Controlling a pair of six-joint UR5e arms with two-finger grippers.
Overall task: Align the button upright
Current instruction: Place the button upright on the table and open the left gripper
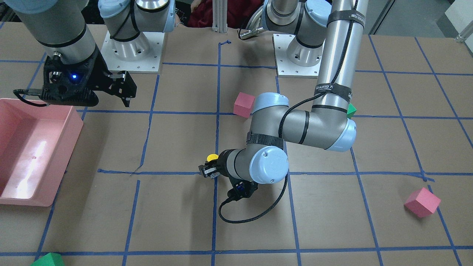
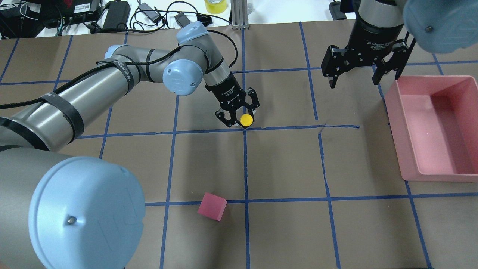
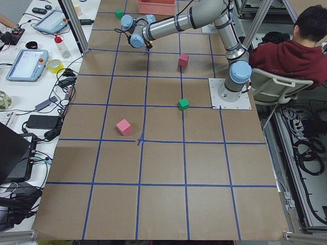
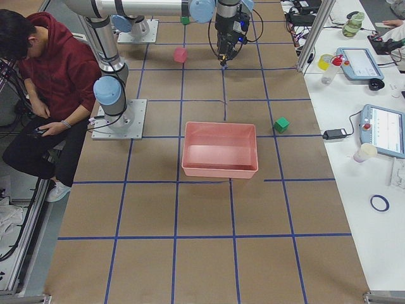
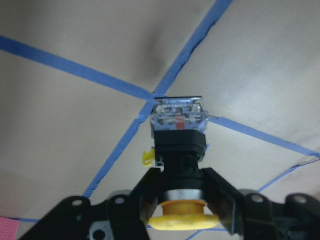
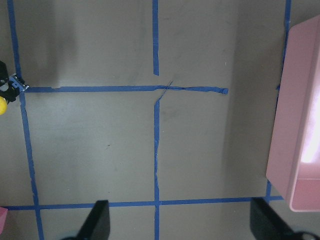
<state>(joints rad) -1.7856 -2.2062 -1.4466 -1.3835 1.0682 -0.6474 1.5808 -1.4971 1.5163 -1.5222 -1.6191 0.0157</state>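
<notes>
The button point(image 5: 178, 150) has a yellow cap, a black body and a clear greyish contact block. My left gripper point(image 5: 182, 197) is shut on its black body just under the cap. The contact block points away from the gripper, at a crossing of blue tape lines on the table. In the overhead view the yellow cap point(image 2: 246, 120) shows between the fingers of the left gripper point(image 2: 243, 116). In the front view the cap point(image 1: 211, 157) sits beside the left gripper point(image 1: 208, 170). My right gripper point(image 2: 353, 80) is open and empty, held above the table near the pink tray.
A pink tray point(image 2: 429, 173) stands at the right of the overhead view. A pink cube point(image 2: 211, 206) lies nearer the robot. In the front view there are another pink cube point(image 1: 422, 202) and two green cubes point(image 1: 351, 110) point(image 1: 48, 259). A seated person is at the robot's side.
</notes>
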